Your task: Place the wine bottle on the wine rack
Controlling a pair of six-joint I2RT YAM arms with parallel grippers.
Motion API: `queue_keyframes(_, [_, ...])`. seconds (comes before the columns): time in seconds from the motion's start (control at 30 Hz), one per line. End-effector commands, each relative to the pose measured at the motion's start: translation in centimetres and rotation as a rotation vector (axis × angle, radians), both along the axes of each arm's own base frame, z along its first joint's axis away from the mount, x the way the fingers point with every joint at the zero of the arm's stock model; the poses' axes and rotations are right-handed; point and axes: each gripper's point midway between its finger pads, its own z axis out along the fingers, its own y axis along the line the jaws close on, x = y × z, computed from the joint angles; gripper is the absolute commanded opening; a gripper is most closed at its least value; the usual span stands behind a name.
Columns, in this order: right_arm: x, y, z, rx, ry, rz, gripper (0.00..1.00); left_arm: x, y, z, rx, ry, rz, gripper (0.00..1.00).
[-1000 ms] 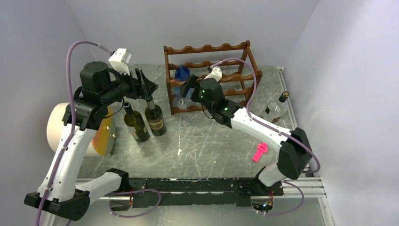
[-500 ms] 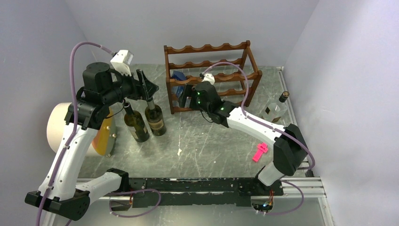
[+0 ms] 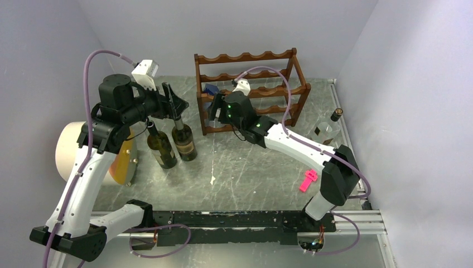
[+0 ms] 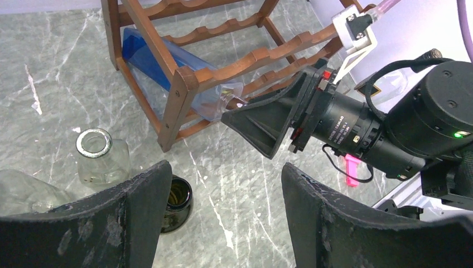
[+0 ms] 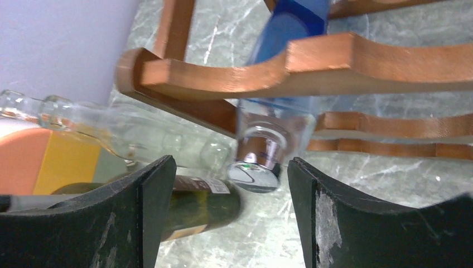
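The blue wine bottle (image 3: 211,89) lies on its side in the wooden wine rack (image 3: 251,89), in the left-end bay. It is tilted, and its clear neck pokes out of the rack's front under a scalloped rail.

The right gripper (image 3: 214,110) hovers just in front of the rack at that bay. Its fingers (image 5: 153,206) are spread on either side of the bottle's mouth, with a gap on each side, so they grip nothing.

The left gripper (image 3: 173,100) hangs to the left of the rack, above two dark bottles (image 3: 183,139) standing there. Its fingers (image 4: 139,218) are released and hold nothing.

A clear bottle (image 3: 329,128) stands to the right of the rack. A pink object (image 3: 308,180) lies on the table (image 3: 245,167) well in front of the rack's right end.
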Motion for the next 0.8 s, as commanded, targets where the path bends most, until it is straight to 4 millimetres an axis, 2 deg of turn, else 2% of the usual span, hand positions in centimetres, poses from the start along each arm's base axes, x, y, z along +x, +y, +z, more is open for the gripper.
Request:
queue_keyframes(0.0, [0.8,-0.1,0.4,-0.070,-0.020,-0.063,0.75,0.2,-0.5,0.5,-0.037,-0.017,-0.022,0.76])
queue_keyframes(0.2, [1.5,-1.2,-0.8,-0.161,0.008,-0.147,0.61,0.4,-0.5,-0.1,-0.037,-0.005,-0.017,0.76])
queue_keyframes(0.43, [2.0,-0.5,-0.9,-0.201,0.016,-0.130,0.53,0.9,-0.9,-0.8,-0.053,0.015,-0.023,0.76])
queue_keyframes(0.57, [2.0,-0.4,-1.5,-0.223,0.033,-0.125,0.27,1.5,-1.0,-1.2,-0.055,0.024,-0.009,0.76])
queue_keyframes(0.7, [1.6,-0.8,-1.1,-0.218,0.027,-0.123,0.00,2.6,-1.3,-0.8,-0.096,0.031,0.015,0.76])
queue_keyframes(0.77, [1.1,-1.1,-0.3,-0.202,0.008,-0.120,0.00,3.6,-1.5,-0.6,-0.113,0.021,0.028,0.76])
